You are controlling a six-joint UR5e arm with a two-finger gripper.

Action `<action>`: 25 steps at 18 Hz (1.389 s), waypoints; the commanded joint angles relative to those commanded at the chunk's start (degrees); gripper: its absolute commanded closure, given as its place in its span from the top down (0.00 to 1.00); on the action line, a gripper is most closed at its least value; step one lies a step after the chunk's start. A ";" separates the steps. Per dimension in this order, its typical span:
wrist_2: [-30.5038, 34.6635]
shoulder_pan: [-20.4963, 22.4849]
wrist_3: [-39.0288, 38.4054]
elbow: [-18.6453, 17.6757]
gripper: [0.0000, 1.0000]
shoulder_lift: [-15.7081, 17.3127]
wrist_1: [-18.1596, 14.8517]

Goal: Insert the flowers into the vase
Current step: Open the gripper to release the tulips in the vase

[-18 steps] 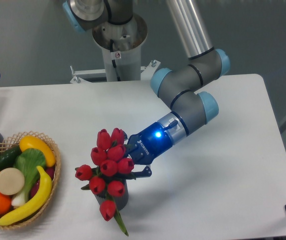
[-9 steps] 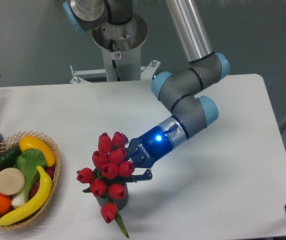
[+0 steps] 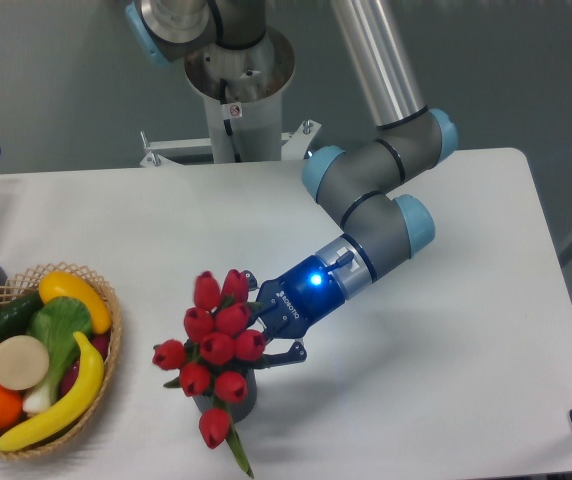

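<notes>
the jaws (image 3: 258, 328) sit just right of the flowers (image 3: 216, 345), apparently parted; whether they touch any stem, i cannot tell. the bunch stands in the vase (image 3: 241, 395) below the jaws on the tabletop (image 3: 446, 380). light, floppy stems; best gripped low. buds hide the vase opening.

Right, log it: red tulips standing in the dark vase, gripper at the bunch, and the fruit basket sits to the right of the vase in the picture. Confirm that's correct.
One thing is wrong: the fruit basket sits to the left of the vase in the picture, not the right, as the fixed camera view shows. The rest stands: the red tulips stand in the dark vase and the gripper is at the bunch.
</notes>
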 joint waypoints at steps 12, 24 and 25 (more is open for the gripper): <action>1.05 0.26 0.00 -0.44 0.82 0.26 0.00; 2.99 3.07 2.28 -2.81 1.00 5.17 0.18; 3.95 3.60 3.16 -3.60 1.00 6.66 0.44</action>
